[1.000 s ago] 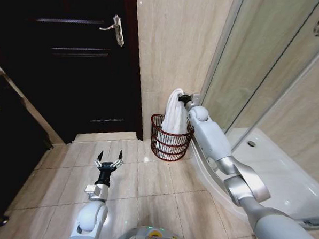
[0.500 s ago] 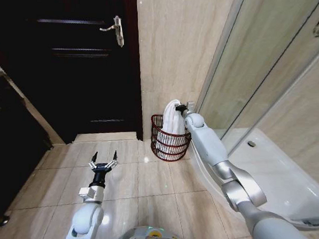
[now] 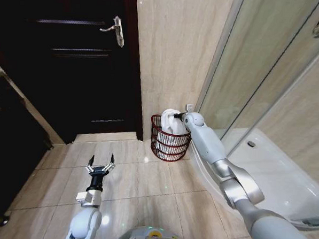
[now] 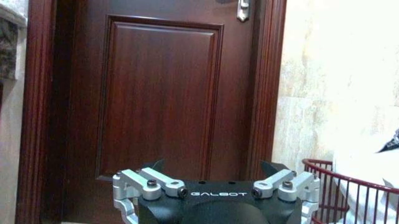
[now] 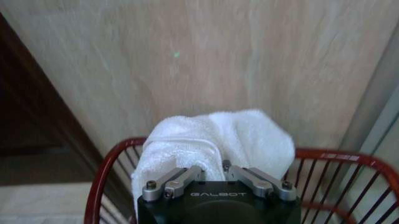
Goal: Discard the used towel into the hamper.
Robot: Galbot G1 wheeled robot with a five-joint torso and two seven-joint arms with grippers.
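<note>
Holding the towel (image 3: 170,121) in closed jaws, the right gripper (image 3: 178,116) sits at the rim of the hamper (image 3: 169,147), centre of the head view. The towel's lower part lies inside the basket; its upper fold bulges above the rim.

Risks:
- Release at this height may leave the bulging fold draped over the rim, judging by the right wrist view.
- Further descent may press the arm against the wire rim and tip the hamper toward the wall (image 3: 174,45).

The left gripper (image 3: 100,165), lower left of the frame, hangs idle over the floor (image 3: 145,183), fingers spread wide.
</note>
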